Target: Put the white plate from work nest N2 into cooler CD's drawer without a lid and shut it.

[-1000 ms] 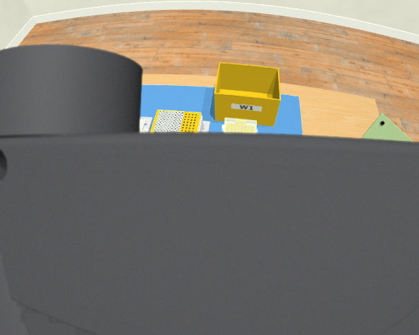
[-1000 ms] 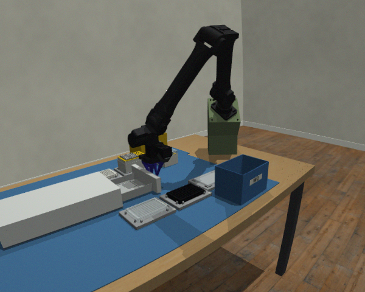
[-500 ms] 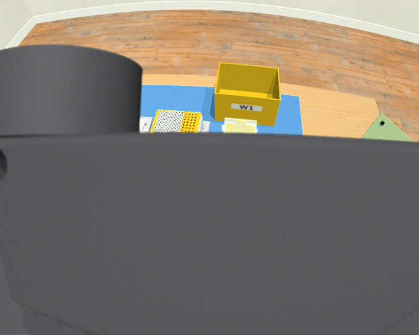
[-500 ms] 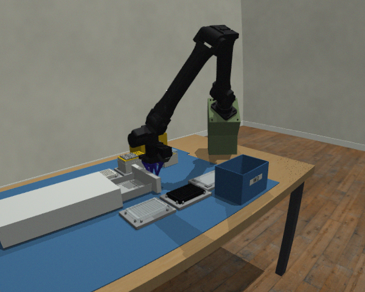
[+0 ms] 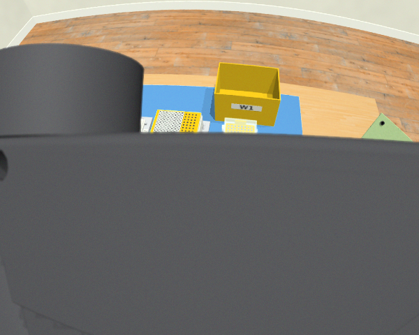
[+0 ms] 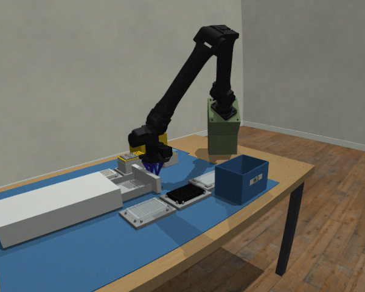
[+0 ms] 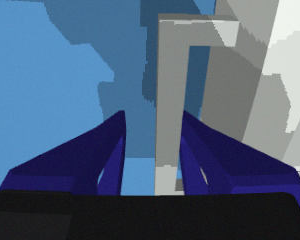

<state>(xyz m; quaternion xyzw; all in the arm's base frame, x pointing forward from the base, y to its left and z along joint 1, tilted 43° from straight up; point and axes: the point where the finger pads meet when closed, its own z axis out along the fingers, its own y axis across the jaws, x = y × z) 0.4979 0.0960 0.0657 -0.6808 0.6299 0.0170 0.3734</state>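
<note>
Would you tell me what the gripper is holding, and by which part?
Nothing is clamped: the blue fingers loosely straddle the cooler drawer's grey bar handle.
</note>
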